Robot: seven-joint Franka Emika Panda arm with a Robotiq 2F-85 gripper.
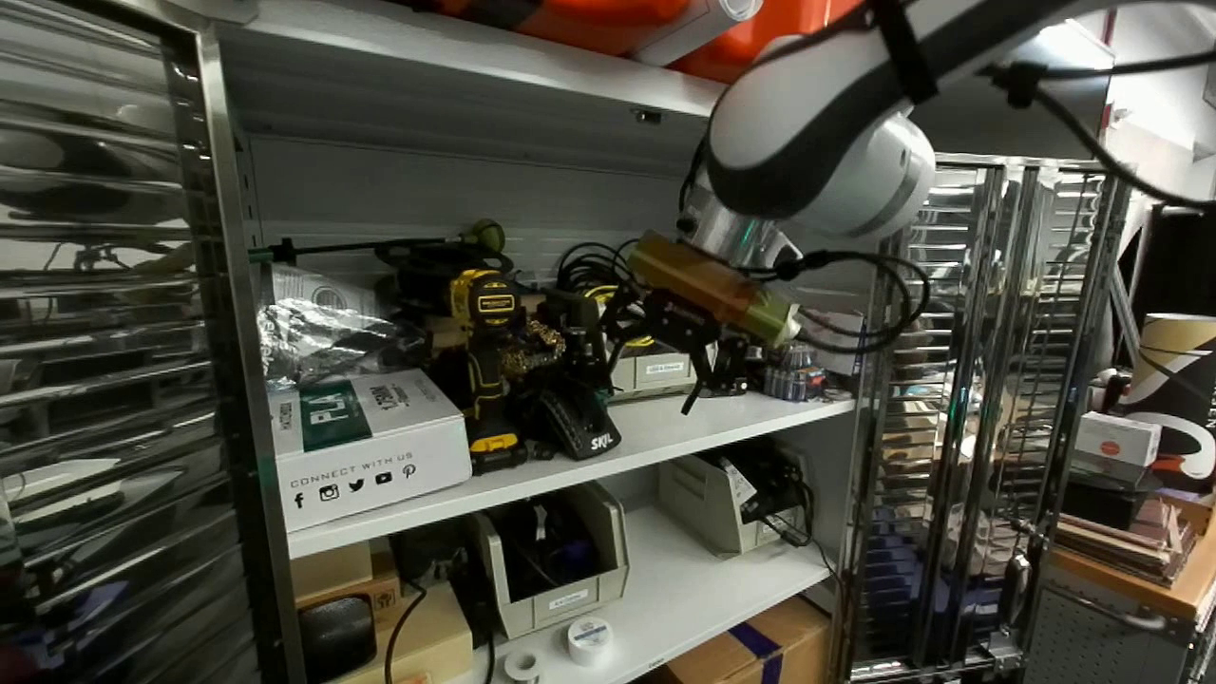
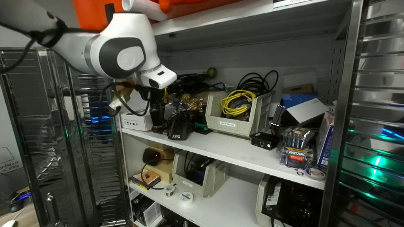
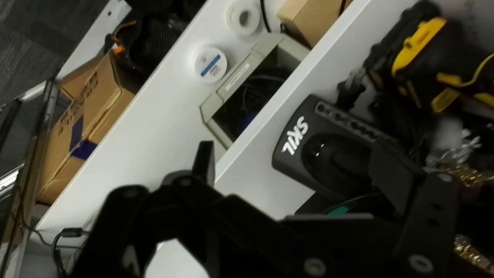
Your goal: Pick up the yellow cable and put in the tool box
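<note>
white shelves stand in tiers before a pale back panel, flanked in both exterior views by shiny, slatted metal doors. green light and blue light glint on them. in an exterior view, a wood-topped cabinet stands past the doors; in an exterior view, handwriting marks a pale surface. the wrist view shows dark grey floor.

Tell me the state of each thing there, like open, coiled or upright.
Gripper: jaws open, holding nothing.
Upper bin: upright, open-topped.
Yellow cable: coiled, in that bin.
Lower bins: upright, open-topped.
Yellow-black power tool: upright; whether switched on, can't tell.
White labelled roll: lying flat.
Cabinet doors: swung open.
</note>
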